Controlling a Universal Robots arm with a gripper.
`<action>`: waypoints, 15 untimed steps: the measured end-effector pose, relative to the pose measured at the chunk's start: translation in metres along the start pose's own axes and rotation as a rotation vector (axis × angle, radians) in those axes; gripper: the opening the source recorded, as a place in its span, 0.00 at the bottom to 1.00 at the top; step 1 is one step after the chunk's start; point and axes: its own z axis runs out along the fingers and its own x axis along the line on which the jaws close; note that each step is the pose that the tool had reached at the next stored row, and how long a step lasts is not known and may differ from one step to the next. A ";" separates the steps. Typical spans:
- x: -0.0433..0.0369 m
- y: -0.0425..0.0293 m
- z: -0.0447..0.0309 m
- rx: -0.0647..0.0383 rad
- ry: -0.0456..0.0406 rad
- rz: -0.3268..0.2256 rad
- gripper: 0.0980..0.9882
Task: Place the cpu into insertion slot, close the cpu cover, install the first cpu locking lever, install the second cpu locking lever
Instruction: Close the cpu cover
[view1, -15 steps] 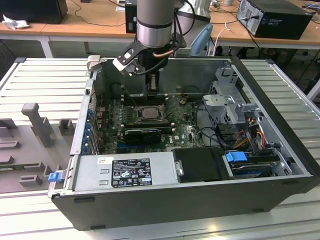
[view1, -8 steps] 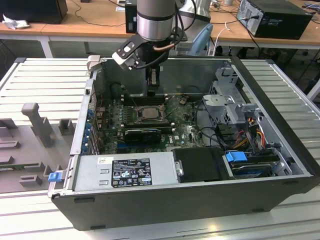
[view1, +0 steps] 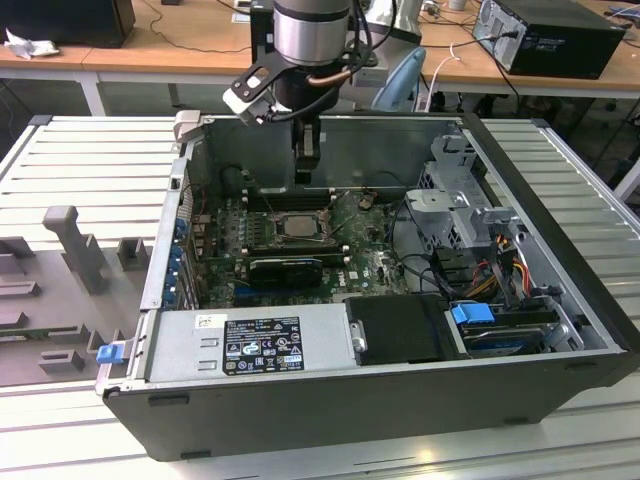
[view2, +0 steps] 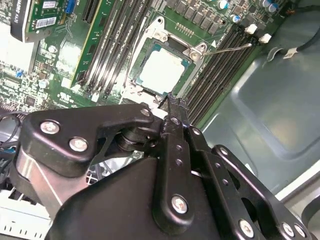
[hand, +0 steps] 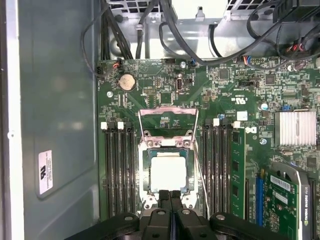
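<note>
The cpu (hand: 168, 172) (view2: 162, 70), a pale square chip, lies flat in the insertion slot (hand: 144, 167) on the green board; in the exterior view it is a small dark square (view1: 292, 224). The silver cpu cover (hand: 168, 144) stands open beyond the chip. A thin wire lever (view2: 230, 48) (hand: 199, 167) sticks out free beside the socket. My gripper (hand: 170, 194) (view2: 171, 102) (view1: 305, 178) hangs just above the socket's edge, shut with nothing between its fingers.
Black memory slots (hand: 117, 165) flank the socket on both sides. A graphics card (view1: 285, 268) sits toward the front, then the power supply (view1: 250, 340). A drive cage (view1: 460, 210) and cables fill the exterior view's right. The case walls (view1: 190, 170) enclose the board.
</note>
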 end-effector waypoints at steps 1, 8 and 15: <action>0.0000 0.0000 -0.0011 0.000 0.0000 0.000 0.01; 0.0008 0.0224 -0.0010 0.001 0.0002 0.000 0.01; 0.0011 0.0480 0.0124 0.001 -0.0108 -0.037 0.01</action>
